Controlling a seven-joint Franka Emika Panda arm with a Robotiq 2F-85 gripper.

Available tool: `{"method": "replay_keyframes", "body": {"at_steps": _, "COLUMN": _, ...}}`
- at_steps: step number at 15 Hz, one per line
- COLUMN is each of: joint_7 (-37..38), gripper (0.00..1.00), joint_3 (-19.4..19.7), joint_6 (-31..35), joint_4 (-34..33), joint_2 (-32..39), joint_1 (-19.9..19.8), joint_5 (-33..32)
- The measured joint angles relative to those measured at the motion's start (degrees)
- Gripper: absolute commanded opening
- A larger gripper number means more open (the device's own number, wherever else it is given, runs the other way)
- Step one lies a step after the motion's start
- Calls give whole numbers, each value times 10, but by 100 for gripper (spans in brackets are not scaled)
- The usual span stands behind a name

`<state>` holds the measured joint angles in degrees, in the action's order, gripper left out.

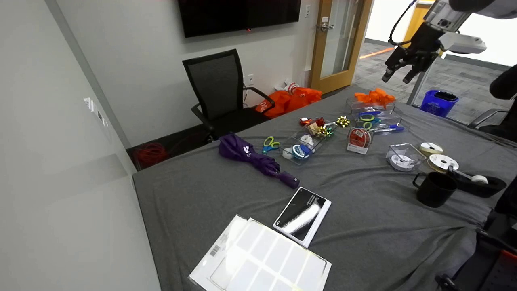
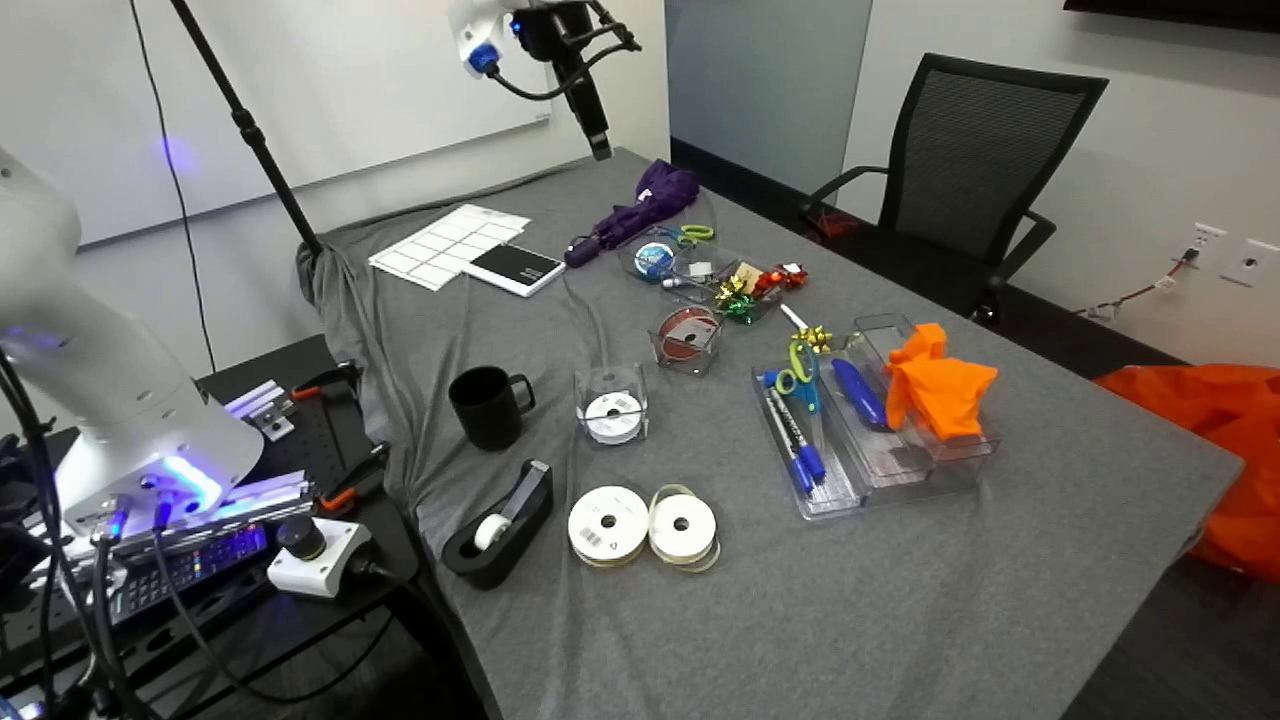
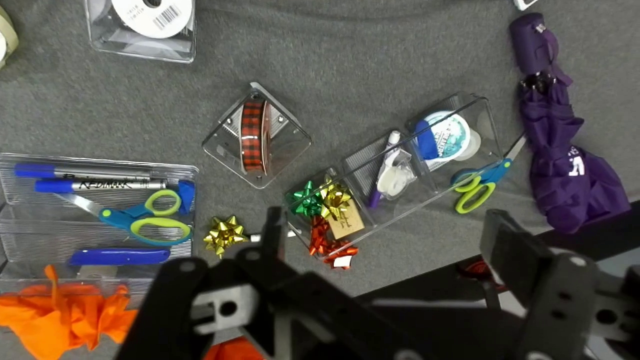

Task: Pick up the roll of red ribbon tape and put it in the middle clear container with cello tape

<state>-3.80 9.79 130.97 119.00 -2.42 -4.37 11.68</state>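
While the black gripper [image 3: 385, 227] gapes wide and empty in the wrist view, the red-and-black plaid ribbon roll [image 3: 252, 139] stands on edge at its ten o'clock in a square clear-plastic container [image 3: 289, 150], band running twelve-to-six across the closing line.

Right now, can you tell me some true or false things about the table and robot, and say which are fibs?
The red ribbon is in a clear box. True.
The gripper is open. True.
The gripper is holding the ribbon. False: it holds nothing.
Scissors lie beside the umbrella. True.
Those are the only scissors. False: a second pair lies in a clear tray.
The ribbon has no pattern. False: it has red and black checks.
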Motion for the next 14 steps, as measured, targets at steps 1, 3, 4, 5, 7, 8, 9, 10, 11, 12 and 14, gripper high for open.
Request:
{"method": "replay_keyframes", "body": {"at_steps": 1, "joint_7": -1, "gripper": 100, "joint_3": 0, "joint_6": 10, "joint_4": 0, "joint_2": 4, "joint_1": 0, "joint_5": 6}}
{"method": "replay_keyframes", "body": {"at_steps": 3, "joint_7": 0, "gripper": 100, "joint_3": 0, "joint_6": 40, "joint_4": -4, "joint_2": 27, "joint_1": -1, "joint_5": 13}}
{"method": "replay_keyframes", "body": {"at_steps": 4, "joint_7": 2, "gripper": 100, "joint_3": 0, "joint_6": 57, "joint_4": -10, "joint_2": 45, "joint_1": -2, "joint_5": 16}}
{"method": "replay_keyframes", "body": {"at_steps": 5, "joint_7": 3, "gripper": 100, "joint_3": 0, "joint_6": 74, "joint_4": -17, "joint_2": 67, "joint_1": -3, "joint_5": 23}}
{"method": "replay_keyframes", "body": {"at_steps": 7, "joint_7": 4, "gripper": 100, "joint_3": 0, "joint_6": 107, "joint_4": -39, "joint_2": 118, "joint_1": -8, "joint_5": 38}}
{"method": "replay_keyframes", "body": {"at_steps": 8, "joint_7": 5, "gripper": 100, "joint_3": -1, "joint_6": 120, "joint_4": -54, "joint_2": 146, "joint_1": -12, "joint_5": 45}}
{"method": "replay_keyframes", "body": {"at_steps": 9, "joint_7": 6, "gripper": 100, "joint_3": -4, "joint_6": 131, "joint_4": -70, "joint_2": 175, "joint_1": -16, "joint_5": 49}}
{"method": "replay_keyframes", "body": {"at_steps": 10, "joint_7": 9, "gripper": 100, "joint_3": -7, "joint_6": 137, "joint_4": -88, "joint_2": 202, "joint_1": -21, "joint_5": 50}}
{"method": "replay_keyframes", "body": {"at_steps": 11, "joint_7": 14, "gripper": 100, "joint_3": -10, "joint_6": 140, "joint_4": -107, "joint_2": 228, "joint_1": -25, "joint_5": 50}}
{"method": "replay_keyframes", "body": {"at_steps": 12, "joint_7": 19, "gripper": 100, "joint_3": -13, "joint_6": 142, "joint_4": -126, "joint_2": 253, "joint_1": -30, "joint_5": 50}}
{"method": "replay_keyframes", "body": {"at_steps": 14, "joint_7": 22, "gripper": 100, "joint_3": -20, "joint_6": 143, "joint_4": -162, "joint_2": 298, "joint_1": -39, "joint_5": 49}}
